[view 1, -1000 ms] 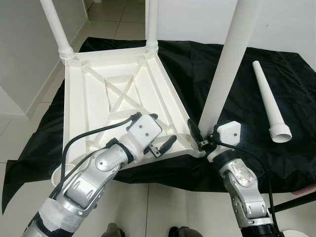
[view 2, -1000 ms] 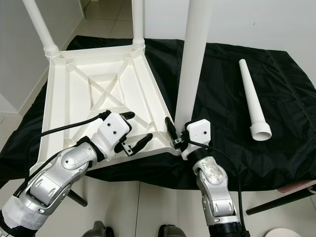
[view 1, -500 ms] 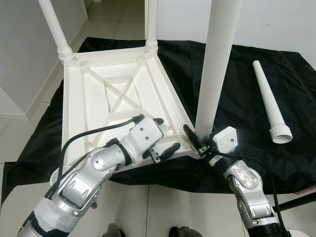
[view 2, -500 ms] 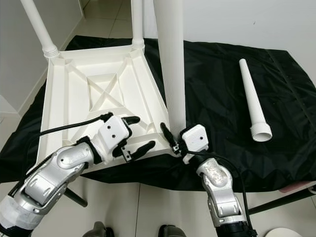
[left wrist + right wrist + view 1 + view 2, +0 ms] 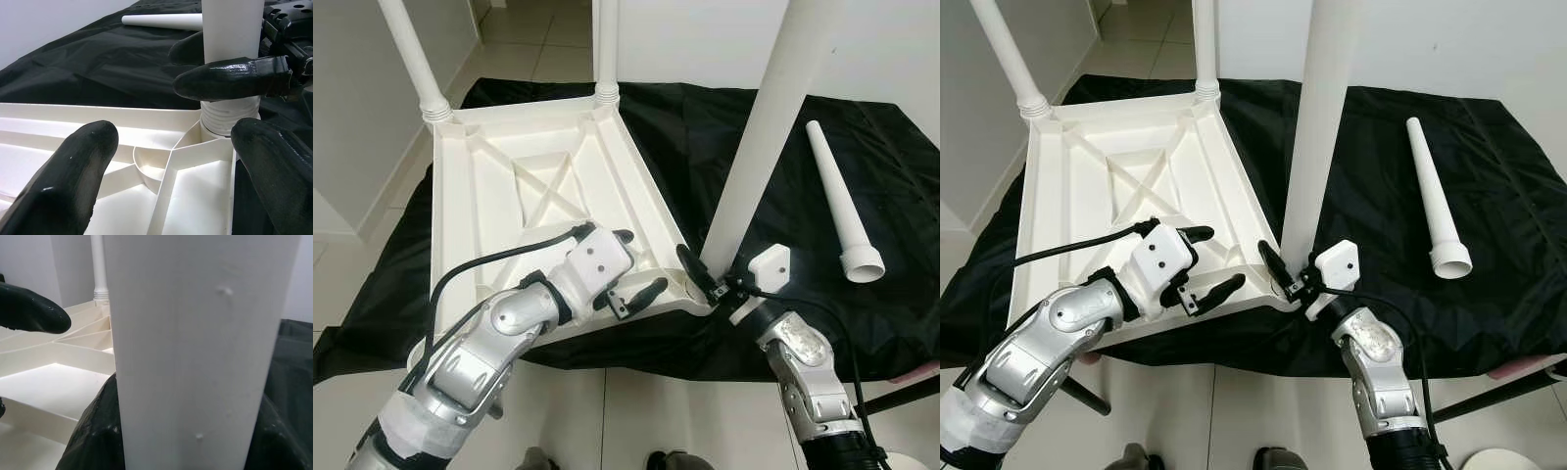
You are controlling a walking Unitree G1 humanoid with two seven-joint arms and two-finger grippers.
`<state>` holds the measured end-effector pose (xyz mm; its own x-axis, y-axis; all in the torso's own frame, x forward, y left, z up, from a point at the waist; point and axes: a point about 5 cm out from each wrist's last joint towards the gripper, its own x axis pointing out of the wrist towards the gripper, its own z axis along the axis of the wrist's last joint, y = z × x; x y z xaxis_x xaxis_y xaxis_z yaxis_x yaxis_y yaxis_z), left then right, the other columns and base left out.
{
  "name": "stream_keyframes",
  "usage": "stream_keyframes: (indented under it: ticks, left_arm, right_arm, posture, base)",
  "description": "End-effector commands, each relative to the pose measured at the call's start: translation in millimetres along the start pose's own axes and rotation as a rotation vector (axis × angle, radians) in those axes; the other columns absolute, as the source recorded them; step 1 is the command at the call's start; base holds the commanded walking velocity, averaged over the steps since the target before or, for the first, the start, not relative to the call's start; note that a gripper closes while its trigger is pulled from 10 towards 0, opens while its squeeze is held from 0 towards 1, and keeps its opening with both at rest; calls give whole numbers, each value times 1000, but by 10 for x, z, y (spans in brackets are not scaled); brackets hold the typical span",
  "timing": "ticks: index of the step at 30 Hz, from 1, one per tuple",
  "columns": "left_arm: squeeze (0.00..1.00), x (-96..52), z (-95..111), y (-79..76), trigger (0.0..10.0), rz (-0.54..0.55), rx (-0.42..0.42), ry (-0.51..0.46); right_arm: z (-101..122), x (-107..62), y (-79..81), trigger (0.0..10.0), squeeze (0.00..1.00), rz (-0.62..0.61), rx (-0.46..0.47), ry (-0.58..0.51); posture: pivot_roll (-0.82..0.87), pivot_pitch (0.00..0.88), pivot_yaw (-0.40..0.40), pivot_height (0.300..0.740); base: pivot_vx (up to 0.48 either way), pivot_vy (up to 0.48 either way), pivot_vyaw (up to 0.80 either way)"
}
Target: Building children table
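Observation:
The white table top (image 5: pixel 489 196) lies upside down on a black cloth (image 5: pixel 705 137). Two legs (image 5: pixel 411 54) (image 5: pixel 605 44) stand in its far corners. A third white leg (image 5: pixel 764 127) leans to the right, and its threaded base (image 5: pixel 230 117) sits at the near right corner socket. My right gripper (image 5: pixel 710 279) is shut on that leg just above the base. My left gripper (image 5: pixel 636 264) hovers open over the top's near rim, just left of that corner, holding nothing. The fourth leg (image 5: pixel 837 201) lies loose on the cloth at the right.
The cloth covers a low surface on pale floor tiles (image 5: pixel 352 274). White walls (image 5: pixel 372 127) stand to the left and behind. A black rod (image 5: pixel 901 392) slants at the lower right. My feet (image 5: pixel 666 460) show at the bottom edge.
The held leg swung from leaning right to nearly upright half a second ago, and now leans right again. My left gripper stays open by the corner.

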<state>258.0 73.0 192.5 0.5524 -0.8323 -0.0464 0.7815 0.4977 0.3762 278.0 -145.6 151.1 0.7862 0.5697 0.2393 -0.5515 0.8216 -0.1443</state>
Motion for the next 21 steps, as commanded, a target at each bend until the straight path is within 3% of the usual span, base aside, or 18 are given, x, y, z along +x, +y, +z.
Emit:
stream_keyframes:
  ticks: [1,13,21]
  left_arm:
    - [0,-6,47,-11,10000,-43,20,-4]
    - [0,-16,56,-5,10000,-41,23,-2]
    - [0,-19,65,-3,10000,-43,27,-3]
  right_arm:
    - [-200,-40,49,10000,0,9,68,98]
    - [-255,-46,5,10000,0,-28,175,125]
    - [-303,-63,-10,10000,0,-53,191,146]
  posture:
    - [-21,133,17,740]
    - [-17,134,16,740]
    - [-16,133,19,740]
  base:
    - [0,0,0]
    - [0,0,0]
    - [0,0,0]
